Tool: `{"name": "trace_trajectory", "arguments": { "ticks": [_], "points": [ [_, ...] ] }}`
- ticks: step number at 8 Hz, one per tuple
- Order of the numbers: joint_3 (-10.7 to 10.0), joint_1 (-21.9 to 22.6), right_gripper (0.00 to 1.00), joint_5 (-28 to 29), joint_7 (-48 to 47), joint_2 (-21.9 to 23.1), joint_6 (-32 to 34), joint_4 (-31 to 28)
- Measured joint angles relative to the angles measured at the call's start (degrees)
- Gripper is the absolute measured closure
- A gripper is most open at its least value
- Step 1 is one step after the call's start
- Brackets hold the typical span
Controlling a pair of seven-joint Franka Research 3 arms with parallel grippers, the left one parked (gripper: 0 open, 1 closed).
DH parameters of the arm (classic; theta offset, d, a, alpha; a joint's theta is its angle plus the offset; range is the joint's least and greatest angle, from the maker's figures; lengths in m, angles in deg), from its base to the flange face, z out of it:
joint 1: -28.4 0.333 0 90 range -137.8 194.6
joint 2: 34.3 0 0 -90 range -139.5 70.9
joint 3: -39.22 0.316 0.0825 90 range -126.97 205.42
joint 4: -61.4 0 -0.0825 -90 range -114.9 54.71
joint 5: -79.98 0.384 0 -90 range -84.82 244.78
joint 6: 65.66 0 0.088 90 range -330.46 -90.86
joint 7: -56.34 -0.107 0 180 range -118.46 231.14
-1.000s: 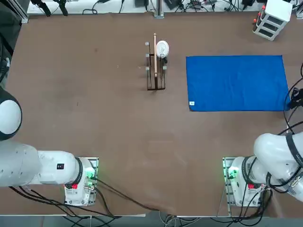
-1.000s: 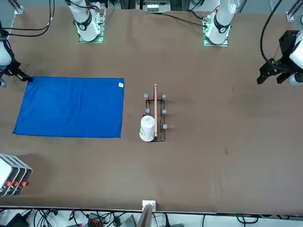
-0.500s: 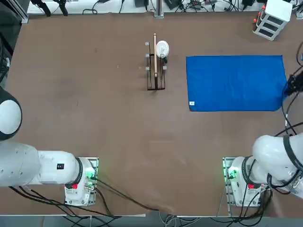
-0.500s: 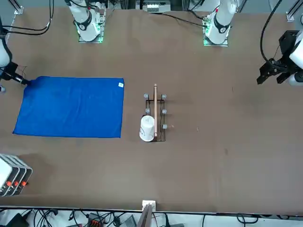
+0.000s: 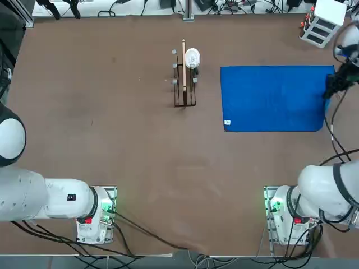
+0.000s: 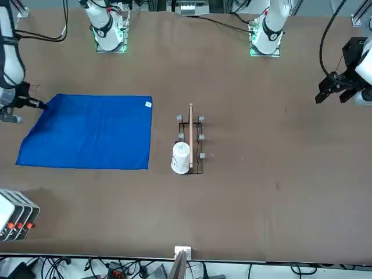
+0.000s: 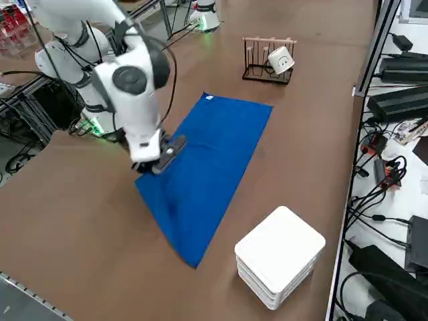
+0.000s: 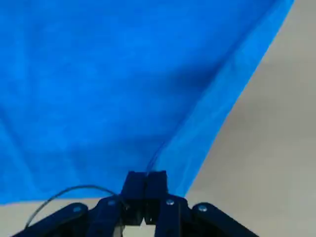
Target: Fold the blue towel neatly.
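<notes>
The blue towel (image 5: 275,98) lies flat on the brown table at the robot's right, its small white tag (image 5: 227,122) at the near inner corner. My right gripper (image 5: 332,88) is shut on the towel's outer near corner and holds it a little above the cloth, so that edge drapes inward. From across the table, the gripper (image 6: 42,105) pinches the towel (image 6: 87,131) at its edge. The right side view shows the gripper (image 7: 172,148) low over the towel (image 7: 207,160). In the wrist view the closed fingertips (image 8: 144,185) clamp blue cloth (image 8: 123,74).
A wooden rack (image 5: 184,84) with a white cup (image 5: 192,57) stands just inward of the towel. A white stacked box (image 5: 322,22) sits at the far right corner, beyond the towel. The table's right edge runs well away from the gripper.
My right gripper has moved away from the base toward the far side, carrying the towel's near outer corner. That side of the towel has lifted and drawn inward.
</notes>
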Motion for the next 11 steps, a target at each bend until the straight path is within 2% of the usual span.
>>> {"name": "trace_trajectory", "arguments": {
  "ticks": [2,7,11],
  "points": [
    [0.32,9.51,0.98,0.42,-0.35,2.08,4.41,-0.58],
    [0.51,28.59,0.98,0.64,-1.66,-1.26,3.9,-1.75],
    [0.48,39.67,0.98,3.18,-3.4,-1.15,3.67,-1.72]
  ]
}}
